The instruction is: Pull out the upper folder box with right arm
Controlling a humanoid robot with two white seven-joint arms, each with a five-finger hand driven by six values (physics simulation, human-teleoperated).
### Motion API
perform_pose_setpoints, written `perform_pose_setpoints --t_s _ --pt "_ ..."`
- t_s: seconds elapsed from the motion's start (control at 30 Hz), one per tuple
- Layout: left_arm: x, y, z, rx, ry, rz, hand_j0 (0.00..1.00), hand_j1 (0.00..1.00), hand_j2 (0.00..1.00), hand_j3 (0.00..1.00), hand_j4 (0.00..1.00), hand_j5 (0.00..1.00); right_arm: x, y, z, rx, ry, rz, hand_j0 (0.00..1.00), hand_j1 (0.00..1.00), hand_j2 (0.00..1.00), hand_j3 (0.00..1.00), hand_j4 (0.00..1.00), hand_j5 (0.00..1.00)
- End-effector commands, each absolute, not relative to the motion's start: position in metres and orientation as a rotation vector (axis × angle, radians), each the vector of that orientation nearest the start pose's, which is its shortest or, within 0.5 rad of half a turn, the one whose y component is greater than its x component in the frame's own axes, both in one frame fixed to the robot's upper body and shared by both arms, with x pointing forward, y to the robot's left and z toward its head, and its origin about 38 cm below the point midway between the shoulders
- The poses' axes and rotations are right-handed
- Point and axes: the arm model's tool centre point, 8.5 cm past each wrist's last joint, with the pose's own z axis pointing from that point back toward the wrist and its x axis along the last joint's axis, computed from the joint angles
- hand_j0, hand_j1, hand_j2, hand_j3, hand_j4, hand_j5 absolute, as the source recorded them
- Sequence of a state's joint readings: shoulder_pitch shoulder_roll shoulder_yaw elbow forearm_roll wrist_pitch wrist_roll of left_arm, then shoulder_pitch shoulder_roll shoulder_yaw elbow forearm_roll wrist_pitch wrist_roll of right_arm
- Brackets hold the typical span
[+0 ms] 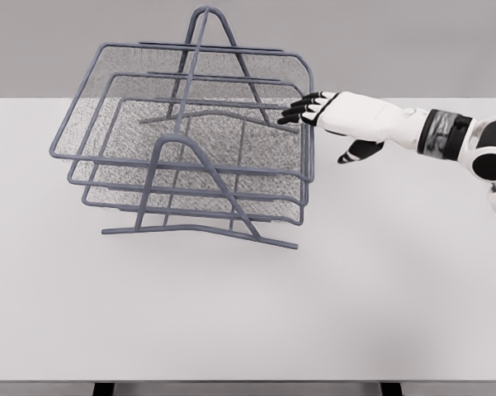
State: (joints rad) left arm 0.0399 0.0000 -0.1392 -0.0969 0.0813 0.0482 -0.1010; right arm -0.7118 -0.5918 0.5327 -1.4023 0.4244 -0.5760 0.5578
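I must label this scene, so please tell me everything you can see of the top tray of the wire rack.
The top tray is grey-blue wire mesh with a thicker rod rim. It is the highest of three stacked in the rack, and holds nothing visible. In this view it looks tilted. The right hand reaches its right rim with dark fingers; actual contact is unclear.

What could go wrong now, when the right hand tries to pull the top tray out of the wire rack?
1. The right hand touches only the right rim of the top tray; whether the fingers really grip it is unclear, so they may slip off.
2. The wire rack stands free on the table and no other hand holds it, so the whole rack may slide or tip instead of the tray coming out.
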Motion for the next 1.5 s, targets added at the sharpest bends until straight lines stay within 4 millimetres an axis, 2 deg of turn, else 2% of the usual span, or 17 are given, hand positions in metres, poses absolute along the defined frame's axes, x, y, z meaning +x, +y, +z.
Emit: perform_pose_setpoints --t_s 0.0,0.3,0.4,0.47,0.6,0.7,0.8,1.07,1.33,1.4,1.47 --pt "0.002 0.259 -0.264 -0.024 -0.001 -0.06 1.0 1.0 1.0 1.0 1.0 1.0 0.463 -0.232 0.234 -0.437 -1.565 2.115 1.0 1.0 1.0 1.0 1.0 1.0" --pt "0.002 0.259 -0.264 -0.024 -0.001 -0.06 1.0 1.0 1.0 1.0 1.0 1.0 0.462 -0.266 0.246 -0.512 -1.519 2.096 1.0 1.0 1.0 1.0 1.0 1.0" --pt "0.002 0.259 -0.264 -0.024 -0.001 -0.06 1.0 1.0 1.0 1.0 1.0 1.0 0.461 -0.273 0.246 -0.52 -1.506 2.092 1.0 1.0 1.0 1.0 1.0 1.0" --pt "0.002 0.259 -0.264 -0.024 -0.001 -0.06 1.0 1.0 1.0 1.0 1.0 1.0 0.459 -0.286 0.244 -0.534 -1.479 2.082 1.0 1.0 1.0 1.0 1.0 1.0" --pt "0.002 0.259 -0.264 -0.024 -0.001 -0.06 1.0 1.0 1.0 1.0 1.0 1.0 0.457 -0.291 0.241 -0.534 -1.465 2.078 1.0 1.0 1.0 1.0 1.0 1.0" --pt "0.002 0.259 -0.264 -0.024 -0.001 -0.06 1.0 1.0 1.0 1.0 1.0 1.0 0.449 -0.309 0.245 -0.569 -1.461 2.046 1.0 1.0 1.0 1.0 1.0 1.0" --pt "0.002 0.259 -0.264 -0.024 -0.001 -0.06 1.0 1.0 1.0 1.0 1.0 1.0 0.448 -0.312 0.245 -0.573 -1.452 2.047 1.0 1.0 1.0 1.0 1.0 1.0" --pt "0.002 0.259 -0.264 -0.024 -0.001 -0.06 1.0 1.0 1.0 1.0 1.0 1.0 0.441 -0.337 0.249 -0.616 -1.439 1.992 1.0 1.0 1.0 1.0 1.0 1.0" --pt "0.002 0.259 -0.264 -0.024 -0.001 -0.06 1.0 1.0 1.0 1.0 1.0 1.0 0.439 -0.347 0.253 -0.638 -1.417 1.992 1.0 1.0 1.0 1.0 1.0 1.0" --pt "0.002 0.259 -0.264 -0.024 -0.001 -0.06 1.0 1.0 1.0 1.0 1.0 1.0 0.437 -0.357 0.257 -0.659 -1.429 1.95 1.0 1.0 1.0 1.0 1.0 1.0" --pt "0.002 0.259 -0.264 -0.024 -0.001 -0.06 1.0 1.0 1.0 1.0 1.0 1.0 0.437 -0.358 0.256 -0.659 -1.428 1.947 1.0 1.0 1.0 1.0 1.0 1.0"
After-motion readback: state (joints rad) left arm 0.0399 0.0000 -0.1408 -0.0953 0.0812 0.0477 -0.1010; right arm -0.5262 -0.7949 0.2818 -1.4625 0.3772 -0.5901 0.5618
